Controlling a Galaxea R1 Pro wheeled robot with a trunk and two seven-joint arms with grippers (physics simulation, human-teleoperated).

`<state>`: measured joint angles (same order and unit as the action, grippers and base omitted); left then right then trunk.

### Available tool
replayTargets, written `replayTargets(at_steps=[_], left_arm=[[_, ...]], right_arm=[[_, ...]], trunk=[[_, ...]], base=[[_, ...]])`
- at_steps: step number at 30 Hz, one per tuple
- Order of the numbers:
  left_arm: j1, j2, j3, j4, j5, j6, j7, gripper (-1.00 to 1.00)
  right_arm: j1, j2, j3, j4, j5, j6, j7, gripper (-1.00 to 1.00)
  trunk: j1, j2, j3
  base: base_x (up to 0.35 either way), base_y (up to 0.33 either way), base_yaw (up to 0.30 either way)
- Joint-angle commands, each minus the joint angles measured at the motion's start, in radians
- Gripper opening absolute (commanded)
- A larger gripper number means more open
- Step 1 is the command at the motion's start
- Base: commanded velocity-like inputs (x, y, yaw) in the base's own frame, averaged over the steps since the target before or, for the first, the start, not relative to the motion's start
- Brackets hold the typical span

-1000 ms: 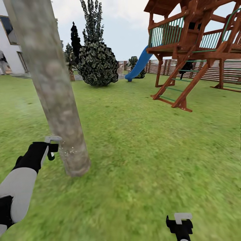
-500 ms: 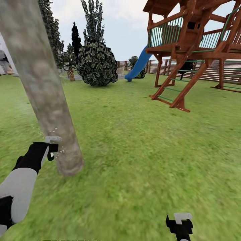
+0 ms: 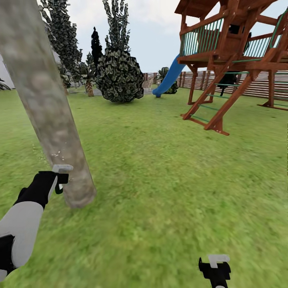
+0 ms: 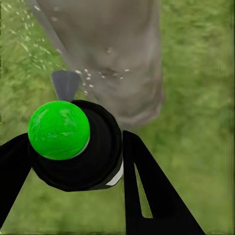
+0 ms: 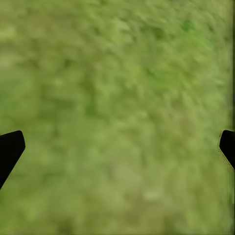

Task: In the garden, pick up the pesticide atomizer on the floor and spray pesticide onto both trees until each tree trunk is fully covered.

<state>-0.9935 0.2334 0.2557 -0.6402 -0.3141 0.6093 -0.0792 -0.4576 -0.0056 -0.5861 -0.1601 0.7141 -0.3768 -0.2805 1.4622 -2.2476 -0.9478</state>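
Trunk (image 3: 48,112): pale mottled column, long axis near vertical with a lean in the head view; base meets the grass (image 3: 168,172) just beside the left gripper (image 3: 61,178).
Atomizer (image 4: 73,147): in the left wrist view a dark round body with a bright green cap, pinched between the two black fingers (image 4: 147,191); too small to make out in the head view.
Left gripper: closed down onto the atomizer, both fingers against its sides.
Key relation: trunk lies straight ahead of the left gripper, along the line of its fingers, near but apart; only its lower end and base fall in the wrist view.
Pesticide (image 4: 95,76): whitish specks scattered across the lower trunk and to one side over the grass; a few also on the trunk just above the gripper (image 3: 56,154).
Coverage, judged: specks sit low only; the long run of trunk above looks bare, so the spray line probably has to climb the trunk's axis.
Right gripper (image 3: 214,266): low at the right side, well apart from the trunk, over bare grass (image 5: 117,117); finger tips at opposite edges of its wrist view, so spread wide with nothing between.
Nearer arm: left, clearly.
Surroundings: wooden play tower (image 3: 232,60) with blue slide (image 3: 170,78), far right of the trunk.
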Motion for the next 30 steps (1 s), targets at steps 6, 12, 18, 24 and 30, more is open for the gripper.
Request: replayTargets(at_steps=[6,12,18,24,30], left_arm=[[0.053,0.026,0.014,-0.008,-0.006,0.003,-0.007,-1.00],[0.055,0.017,0.009,-0.010,-0.006,0.001,-0.005,-1.00],[0.082,0.025,0.016,-0.009,-0.006,-0.006,-0.005,-1.00],[0.128,-0.007,0.019,0.013,0.036,-0.030,0.093,-1.00],[0.159,-0.045,0.019,0.030,0.064,-0.112,0.154,-1.00]], right_arm=[[-0.001,0.001,-0.008,0.002,0.010,-0.004,-0.003,1.00],[-0.001,0.001,-0.008,0.003,0.012,-0.004,-0.003,1.00],[-0.001,0.001,-0.008,0.002,0.012,-0.004,-0.002,1.00],[-0.001,0.001,-0.007,0.002,0.010,-0.005,-0.003,1.00],[-0.001,0.001,-0.008,0.002,0.011,-0.005,-0.002,1.00]], trunk=[[0.000,0.000,-0.001],[0.000,0.000,-0.001],[0.000,0.000,-0.001],[0.000,0.000,-0.001],[0.000,0.000,-0.001]], base=[[0.023,-0.273,0.155],[0.104,-0.270,0.253],[0.174,-0.244,0.024],[0.134,-0.248,0.207],[0.107,-0.256,0.092]])
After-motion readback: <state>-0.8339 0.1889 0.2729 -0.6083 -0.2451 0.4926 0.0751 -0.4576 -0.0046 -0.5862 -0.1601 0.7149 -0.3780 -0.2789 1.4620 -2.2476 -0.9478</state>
